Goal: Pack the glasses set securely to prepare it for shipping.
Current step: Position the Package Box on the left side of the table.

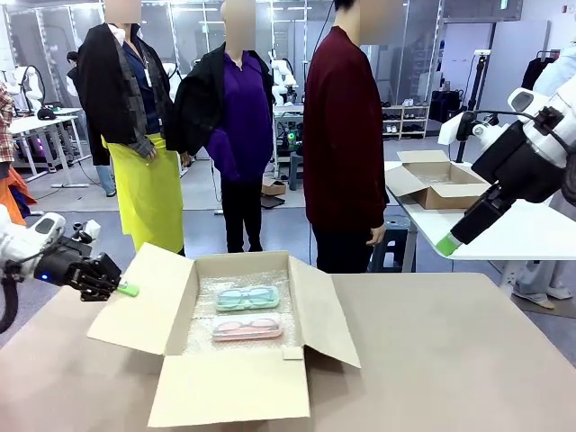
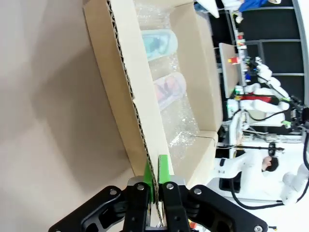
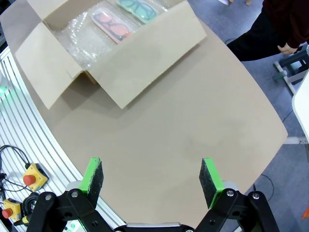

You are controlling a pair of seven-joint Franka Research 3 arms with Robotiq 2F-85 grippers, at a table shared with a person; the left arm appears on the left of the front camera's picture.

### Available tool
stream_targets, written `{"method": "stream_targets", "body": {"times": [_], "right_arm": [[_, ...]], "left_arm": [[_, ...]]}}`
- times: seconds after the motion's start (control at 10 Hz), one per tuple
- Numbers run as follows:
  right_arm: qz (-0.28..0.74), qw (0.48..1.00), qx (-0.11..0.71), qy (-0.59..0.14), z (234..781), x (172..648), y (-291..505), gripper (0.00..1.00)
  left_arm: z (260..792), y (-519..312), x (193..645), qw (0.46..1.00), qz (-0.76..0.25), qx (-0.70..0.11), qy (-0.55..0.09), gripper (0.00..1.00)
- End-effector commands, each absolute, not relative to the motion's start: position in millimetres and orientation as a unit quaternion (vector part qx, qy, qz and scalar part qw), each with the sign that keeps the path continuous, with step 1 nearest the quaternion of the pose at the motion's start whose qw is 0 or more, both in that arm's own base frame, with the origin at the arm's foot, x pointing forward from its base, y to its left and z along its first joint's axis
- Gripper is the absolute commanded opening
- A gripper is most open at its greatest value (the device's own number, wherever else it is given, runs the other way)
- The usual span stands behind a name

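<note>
Table (image 1: 468, 360) carries an open cardboard box (image 1: 243, 382), all four flaps folded out, bubble wrap (image 1: 202, 319) lining the floor. A person in a dark red top (image 1: 342, 135) stands at the far side, hand hanging near the table edge.

Left gripper (image 1: 126, 289) comes in low from the left, fingers pinched together on the left flap (image 1: 144, 297) of the box; wrist cam shows the corrugated edge running straight between the green pads (image 2: 163, 169). Right gripper (image 3: 152, 176) hangs high over the table's right half, well away from the box, fingers spread wide with nothing between them (front cam only catches one green tip).

Inside the box: mint-green case (image 1: 247, 297) toward the far wall, pink case (image 1: 247, 329) just beside it on the near side, both flat on the wrap, long sides parallel, glasses visible through the lids.
</note>
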State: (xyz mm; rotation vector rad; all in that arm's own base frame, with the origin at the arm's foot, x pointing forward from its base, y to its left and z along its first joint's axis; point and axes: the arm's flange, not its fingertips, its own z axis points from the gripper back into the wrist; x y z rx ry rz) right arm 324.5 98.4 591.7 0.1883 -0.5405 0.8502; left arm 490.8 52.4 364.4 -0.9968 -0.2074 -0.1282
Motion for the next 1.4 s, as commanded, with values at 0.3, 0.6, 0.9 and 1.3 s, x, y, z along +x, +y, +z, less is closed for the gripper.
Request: {"method": "stream_targets", "body": {"times": [0.3,0.6,0.9,1.3], "right_arm": [[0.406,0.872,0.087,-0.259,594,326,99,1.0],[0.406,0.872,0.087,-0.259,594,326,99,1.0],[0.406,0.872,0.087,-0.259,594,326,99,1.0],[0.406,0.872,0.087,-0.259,594,326,99,1.0]], "left_arm": [[425,97,453,0.929,-0.088,-0.33,-0.141,0.0],[446,128,445,0.949,-0.094,-0.243,-0.179,0.0],[463,155,438,0.952,-0.092,-0.211,-0.202,0.0],[482,152,434,0.964,-0.136,-0.164,-0.157,0.0]]}}
